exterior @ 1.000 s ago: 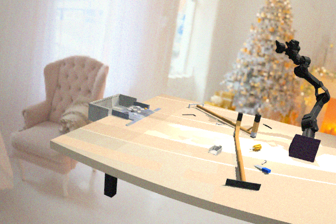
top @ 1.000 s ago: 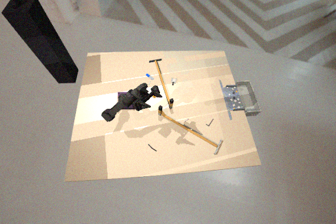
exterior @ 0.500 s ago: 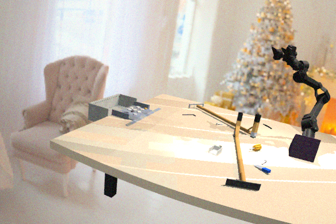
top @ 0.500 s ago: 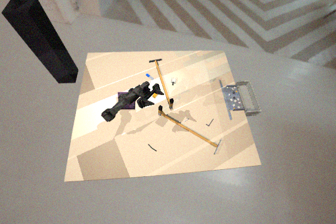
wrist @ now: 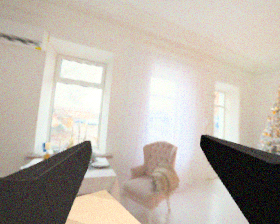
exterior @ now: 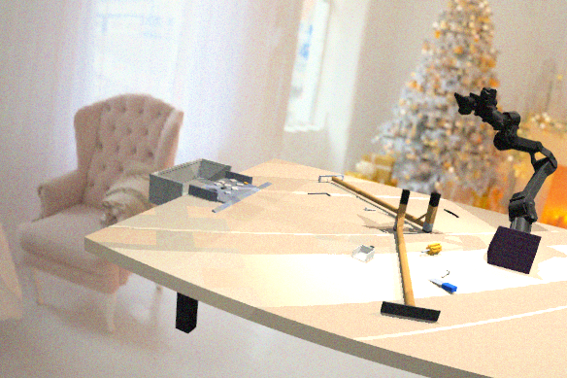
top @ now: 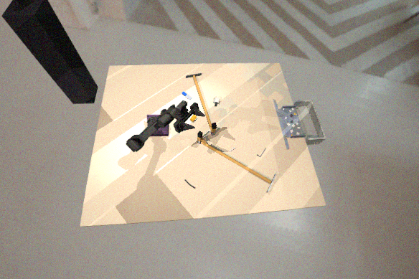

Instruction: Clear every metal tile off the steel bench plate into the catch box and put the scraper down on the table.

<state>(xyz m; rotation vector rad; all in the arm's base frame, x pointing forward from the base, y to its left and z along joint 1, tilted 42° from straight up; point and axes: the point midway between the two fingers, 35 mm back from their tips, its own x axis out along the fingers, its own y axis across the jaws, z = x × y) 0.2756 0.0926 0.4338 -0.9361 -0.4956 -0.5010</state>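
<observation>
My gripper [top: 199, 121] [exterior: 458, 103] [wrist: 146, 141] is open and empty, high above the table. A long wooden tool with a narrow steel head [top: 237, 163] [exterior: 369, 196] lies on the table, its upright black-topped grip [top: 199, 137] [exterior: 432, 212] at the end nearer the arm. A second wooden tool with a black head [top: 202, 101] [exterior: 404, 263] lies beside it, its grip near the first. The steel bench plate [top: 285, 130] [exterior: 224, 196] is at the table's far end. Several small tiles [top: 291, 120] [exterior: 228, 183] lie on it. The catch box [top: 318, 120] [exterior: 165, 189] adjoins its far edge; its floor is partly hidden.
Near the tools are a yellow object [top: 194, 118] [exterior: 433, 249], a blue-handled tool [top: 184, 94] [exterior: 449, 287] and a small pale tray [top: 217, 100] [exterior: 363, 254]. A bent rod [top: 262, 153] and a dark curved strip [top: 190, 183] [exterior: 451, 213] also lie on the table.
</observation>
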